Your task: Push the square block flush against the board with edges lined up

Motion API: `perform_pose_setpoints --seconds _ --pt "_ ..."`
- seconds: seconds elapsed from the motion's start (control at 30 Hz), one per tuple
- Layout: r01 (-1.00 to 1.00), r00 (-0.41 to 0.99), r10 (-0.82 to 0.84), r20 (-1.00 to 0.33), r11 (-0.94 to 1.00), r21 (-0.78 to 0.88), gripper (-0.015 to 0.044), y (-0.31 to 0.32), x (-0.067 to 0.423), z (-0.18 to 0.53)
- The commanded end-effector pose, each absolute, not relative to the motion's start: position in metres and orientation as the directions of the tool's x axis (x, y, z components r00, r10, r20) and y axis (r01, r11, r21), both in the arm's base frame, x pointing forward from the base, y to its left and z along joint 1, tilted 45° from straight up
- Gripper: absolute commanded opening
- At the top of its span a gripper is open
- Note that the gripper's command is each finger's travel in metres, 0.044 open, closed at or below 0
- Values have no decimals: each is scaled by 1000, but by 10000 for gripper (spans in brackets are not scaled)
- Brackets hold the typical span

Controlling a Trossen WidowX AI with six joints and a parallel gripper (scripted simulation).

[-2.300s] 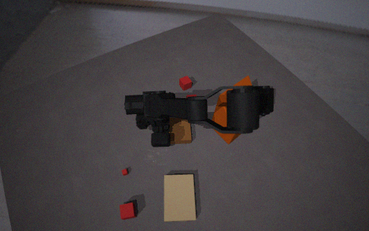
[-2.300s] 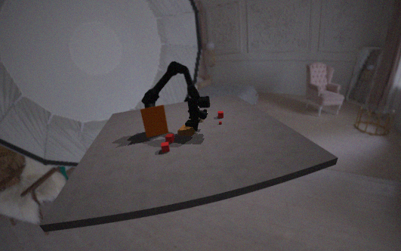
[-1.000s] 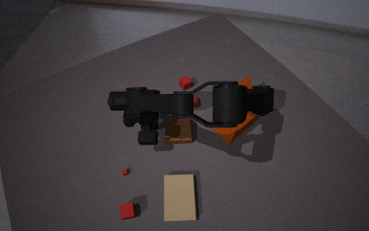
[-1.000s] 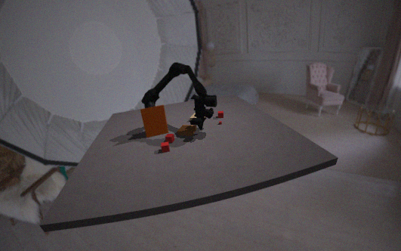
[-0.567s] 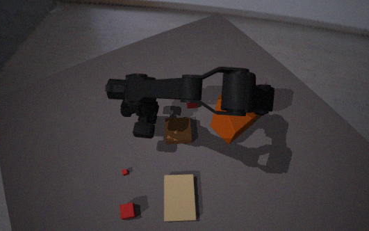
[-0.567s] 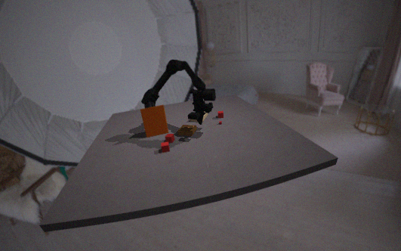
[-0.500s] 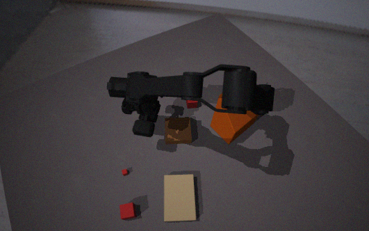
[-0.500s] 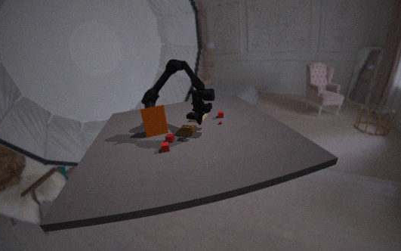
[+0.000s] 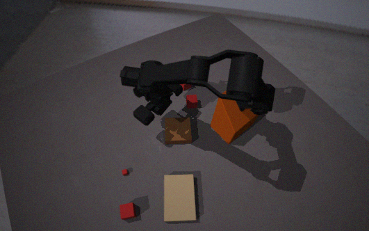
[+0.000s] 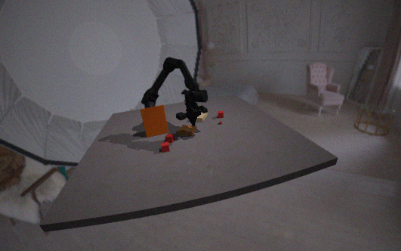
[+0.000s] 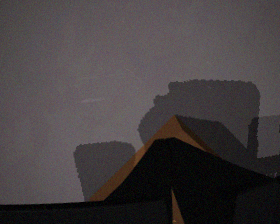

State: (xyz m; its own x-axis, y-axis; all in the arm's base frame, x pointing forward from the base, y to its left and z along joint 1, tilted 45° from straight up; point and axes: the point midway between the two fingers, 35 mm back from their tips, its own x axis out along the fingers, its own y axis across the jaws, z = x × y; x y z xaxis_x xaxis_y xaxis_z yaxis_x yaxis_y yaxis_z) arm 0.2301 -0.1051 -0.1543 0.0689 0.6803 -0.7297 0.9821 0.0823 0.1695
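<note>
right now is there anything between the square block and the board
No: in the top view only bare table separates the brown square block from the tan board.

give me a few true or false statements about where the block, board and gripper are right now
1. The brown square block touches the cream board. False: bare table shows between them.
2. The gripper is shut and holds nothing. True.
3. A red cube sits beside the board, apart from it. True.
4. The orange box lies flat on the board. False: it stands on the table by the arm's base.
5. The gripper is beside the board. False: it is next to the block.
</note>
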Motion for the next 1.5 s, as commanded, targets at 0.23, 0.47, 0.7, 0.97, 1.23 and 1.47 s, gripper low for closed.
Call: perform_pose_setpoints --seconds 0.23,0.47,0.7,0.97,1.23,1.47 --pt "977 60 684 -727 -188 -96 0 -99 196 -155" --pt "901 59 686 -726 -350 -258 0 -95 176 -154" --pt "786 58 689 -723 -478 -392 0 -90 159 -153" --pt "783 59 689 -723 -481 -395 0 -71 161 -174" --pt "783 59 691 -721 -479 -396 0 -50 162 -192" --pt "782 59 688 -723 -482 -395 0 -48 167 -188"
